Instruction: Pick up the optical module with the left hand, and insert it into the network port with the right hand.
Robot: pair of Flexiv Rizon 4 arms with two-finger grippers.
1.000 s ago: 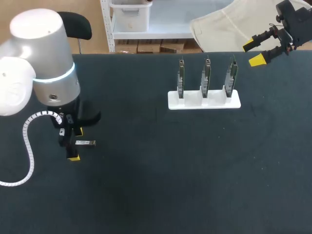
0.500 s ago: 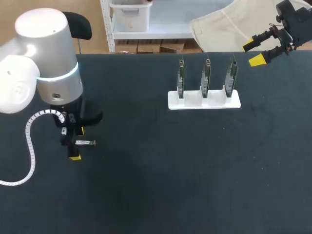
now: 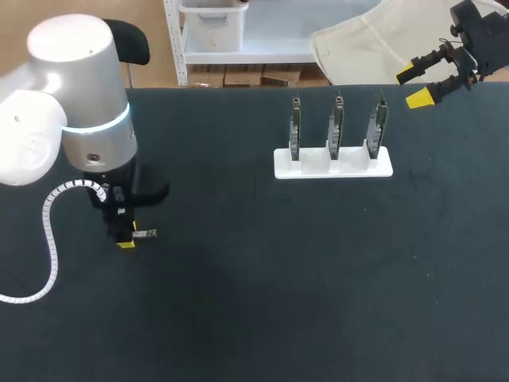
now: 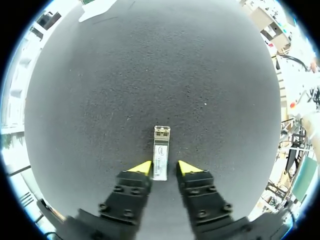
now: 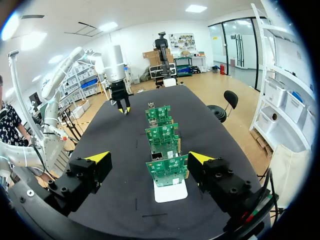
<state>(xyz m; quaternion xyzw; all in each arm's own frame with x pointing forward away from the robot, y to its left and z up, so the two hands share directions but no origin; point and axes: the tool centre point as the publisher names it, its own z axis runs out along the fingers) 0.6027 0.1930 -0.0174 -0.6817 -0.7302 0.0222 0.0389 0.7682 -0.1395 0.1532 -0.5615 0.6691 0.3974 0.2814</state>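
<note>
The optical module [image 4: 161, 147], a small silver bar, lies flat on the dark table [image 3: 278, 278] at the left [image 3: 146, 233]. My left gripper [image 4: 164, 168] stands over its near end, one yellow tip on each side. The fingers are drawn in close, one almost on the module and a thin dark gap at the other. In the head view my left gripper [image 3: 125, 237] points straight down at the table. Three upright green boards with network ports [image 3: 337, 126] stand in a white holder [image 3: 334, 165]. My right gripper [image 3: 417, 85] hangs open beyond the table's far right corner, the boards [image 5: 166, 171] ahead of it [image 5: 150, 159].
A white coiled cable [image 3: 46, 239] loops from my left arm down onto the table's left side. The holder with its boards is the only thing standing on the table between the two grippers.
My left gripper's fingers have closed in from wide apart to narrow around the module's end. The module lies where it was. The right arm has not moved.
</note>
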